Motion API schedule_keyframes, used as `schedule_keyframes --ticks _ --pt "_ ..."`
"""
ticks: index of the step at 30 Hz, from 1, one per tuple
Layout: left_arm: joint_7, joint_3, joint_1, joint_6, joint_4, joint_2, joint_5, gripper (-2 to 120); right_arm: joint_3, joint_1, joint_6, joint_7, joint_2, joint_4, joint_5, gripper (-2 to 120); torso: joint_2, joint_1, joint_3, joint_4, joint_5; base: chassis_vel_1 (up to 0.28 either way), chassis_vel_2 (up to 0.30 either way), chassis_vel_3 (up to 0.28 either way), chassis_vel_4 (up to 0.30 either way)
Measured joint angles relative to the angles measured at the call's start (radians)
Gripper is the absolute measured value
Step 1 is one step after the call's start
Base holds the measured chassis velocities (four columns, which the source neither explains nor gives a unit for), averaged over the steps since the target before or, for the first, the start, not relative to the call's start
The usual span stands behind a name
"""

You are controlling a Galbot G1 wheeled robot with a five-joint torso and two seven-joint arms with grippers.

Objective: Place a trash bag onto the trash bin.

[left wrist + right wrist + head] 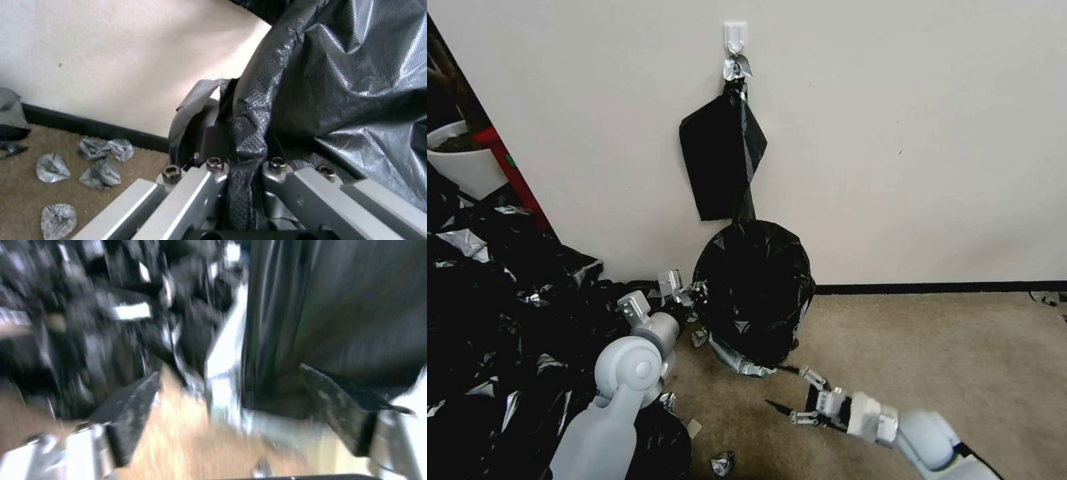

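Beige carpet (947,360) runs to a pale wall (894,133) with a dark skirting line along its foot. At upper centre of the head view a white hook (735,35) is fixed to the wall, and a flat black bundle (720,157) is hung from it by a narrow neck. The left third of that frame is heaped with loose black film (487,320); a white tub with a red bar (464,157) is seen at the far left edge. Crumpled silvery scraps (95,160) are scattered on the carpet by the skirting.

The trash bag (754,300) stands at lower centre of the head view, against the wall, draped over a round form; the trash bin itself is hidden under the film and cannot be confirmed.

The left gripper (694,295) is placed at the bag's left edge. In the left wrist view a fold of bag film (249,140) is seen pinched between its clenched fingers (213,133).

The right gripper (800,395) is moving above the carpet, near the bag's lower right edge, fingers (129,410) spread apart and nothing gripped.

Step judged in hand: the bag mouth is being stretched over the rim, one side held. The next move probably calls for the free hem on the right to be caught by the released gripper and drawn down without thin film being torn.
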Motion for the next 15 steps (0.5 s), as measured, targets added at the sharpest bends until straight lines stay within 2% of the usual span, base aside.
schedule_keyframes --ticks 1,2,4,5,8,9,11,12,14,15 --pt "0.000 0.000 0.000 0.000 0.000 0.000 0.000 3 0.000 0.000 0.000 0.000 0.000 0.000 0.000 87 0.000 0.000 0.000 0.0000 0.0000 0.000 0.000 0.000 0.000" --pt "0.000 0.000 -0.001 -0.001 0.002 0.000 0.008 3 0.005 -0.002 -0.015 -0.077 -0.002 0.036 0.102 92 0.000 0.000 0.000 0.0000 0.0000 0.000 0.000 0.000 0.000" --pt "0.004 0.006 0.000 -0.020 0.013 0.002 0.037 3 -0.015 -0.002 -0.049 -0.128 -0.006 0.100 0.280 96 0.000 0.000 0.000 0.0000 -0.0002 0.000 0.000 0.000 0.000" --pt "0.004 0.006 0.000 -0.020 0.013 0.002 0.037 3 -0.015 -0.002 -0.049 -0.128 -0.006 0.100 0.280 96 0.000 0.000 0.000 0.0000 -0.0002 0.000 0.000 0.000 0.000" --pt "0.034 0.030 0.017 -0.069 0.035 -0.002 0.109 3 -0.089 0.008 -0.112 -0.051 -0.004 0.190 0.501 85 0.000 0.000 0.000 0.0003 -0.0003 0.000 0.000 0.000 0.000" --pt "0.034 0.030 0.017 -0.069 0.035 -0.002 0.109 3 -0.089 0.008 -0.112 -0.051 -0.004 0.190 0.501 85 0.000 0.000 0.000 0.0003 -0.0003 0.000 0.000 0.000 0.000" --pt "0.053 0.053 0.037 -0.110 0.052 -0.012 0.161 3 -0.154 0.017 -0.148 0.118 0.008 0.249 0.561 75 0.000 0.000 0.000 0.0001 -0.0002 0.000 0.000 0.000 0.000" --pt "0.053 0.053 0.037 -0.110 0.052 -0.012 0.161 3 -0.154 0.017 -0.148 0.118 0.008 0.249 0.561 75 0.000 0.000 0.000 0.0001 -0.0002 0.000 0.000 0.000 0.000" --pt "0.063 0.069 0.055 -0.140 0.059 -0.022 0.193 3 -0.227 0.024 -0.191 0.361 0.019 0.302 0.545 65 0.000 0.000 0.000 0.0002 -0.0003 0.000 0.000 0.000 0.000" --pt "0.067 0.075 0.065 -0.157 0.061 -0.028 0.207 3 -0.283 0.031 -0.238 0.543 0.030 0.341 0.521 60 0.000 0.000 0.000 -0.0001 -0.0004 0.000 0.000 0.000 0.000"
